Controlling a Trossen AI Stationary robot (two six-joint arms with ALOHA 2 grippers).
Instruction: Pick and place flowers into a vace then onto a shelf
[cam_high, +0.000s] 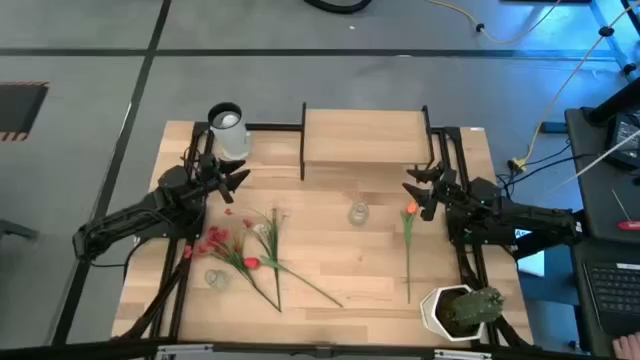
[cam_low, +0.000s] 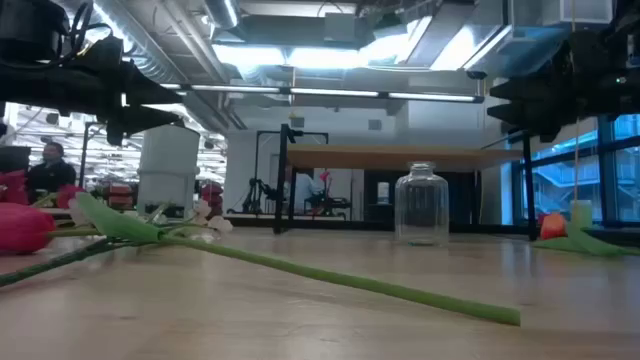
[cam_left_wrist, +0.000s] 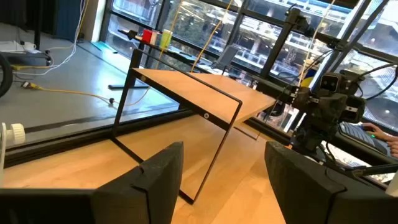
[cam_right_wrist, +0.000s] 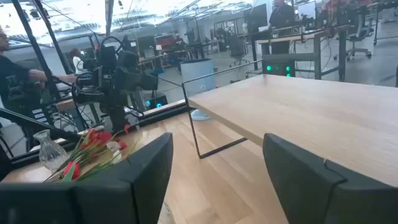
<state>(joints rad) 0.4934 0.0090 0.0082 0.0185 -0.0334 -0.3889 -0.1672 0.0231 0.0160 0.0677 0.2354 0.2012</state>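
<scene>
The flowers (cam_high: 245, 250) lie flat on the table's left half: red tulips and red and white sprigs with long green stems (cam_low: 300, 270). One orange tulip (cam_high: 409, 240) lies on the right half. A small clear glass vase (cam_high: 358, 213) stands upright at the middle, in front of the shelf (cam_high: 360, 140). My left gripper (cam_high: 238, 180) hovers open above the table, on the far side of the flowers. My right gripper (cam_high: 415, 190) hovers open high above the orange tulip's head. In the wrist views, each gripper (cam_left_wrist: 224, 180) (cam_right_wrist: 214, 174) faces the shelf (cam_left_wrist: 205, 93) (cam_right_wrist: 311, 112).
A second small glass vase (cam_high: 216, 279) stands near the flowers at the left. A white cylinder (cam_high: 228, 130) stands at the far-left corner, and a cactus in a white pot (cam_high: 465, 310) at the near-right corner. People work in the room behind.
</scene>
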